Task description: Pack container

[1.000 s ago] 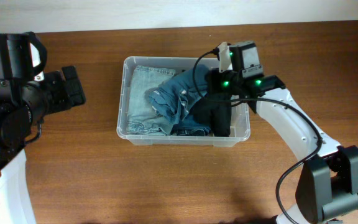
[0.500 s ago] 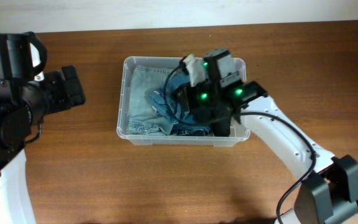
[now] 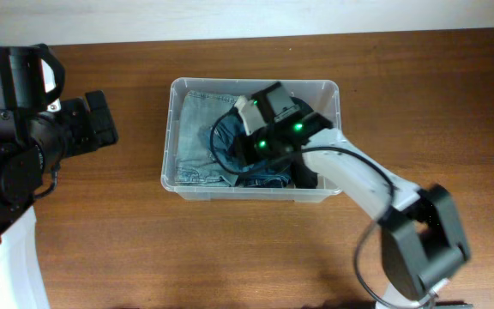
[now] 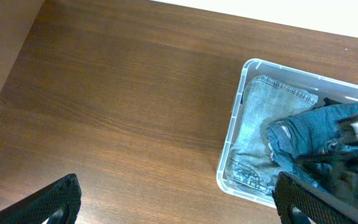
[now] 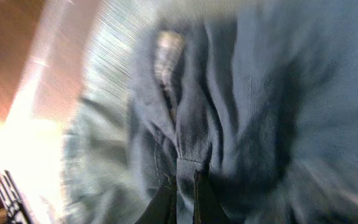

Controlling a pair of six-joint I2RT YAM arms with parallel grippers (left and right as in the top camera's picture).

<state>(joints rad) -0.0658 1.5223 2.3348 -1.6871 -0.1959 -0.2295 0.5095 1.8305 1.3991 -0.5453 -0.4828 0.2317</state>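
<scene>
Container [image 3: 251, 196], clear rectangular plastic tub with rounded corners, standing on the brown wooden table [image 3: 101, 232] near its far edge, between the two arms

Item 1. Right gripper [image 5: 184, 190]: two dark fingertips [image 5: 166, 194] set close together, low in the blurred right wrist view, with a narrow fold of dark blue denim [image 5: 229, 106] running between them. Whether they pinch the cloth or only press into it cannot be told. The wrist body, with three green lights [image 3: 264, 143], sits inside the tub over the middle of the pile; the white arm reaches in over the front right corner.

Item 2. Dark blue denim: crumpled heap in the centre of the tub, directly under the right gripper.

Item 3. Pale blue denim [image 3: 192, 129]: lies flatter along the left half of the tub, partly under the darker heap, touching the left wall.

Item 4. Black garment [image 3: 309, 178]: small part visible at the front right corner, beside the dark denim and below the arm.

Item 5. Left gripper [image 4: 179, 202]: fingers spread wide, one tip at each lower corner of the left wrist view, holding nothing. It hangs above bare table, well to the left of the tub
</scene>
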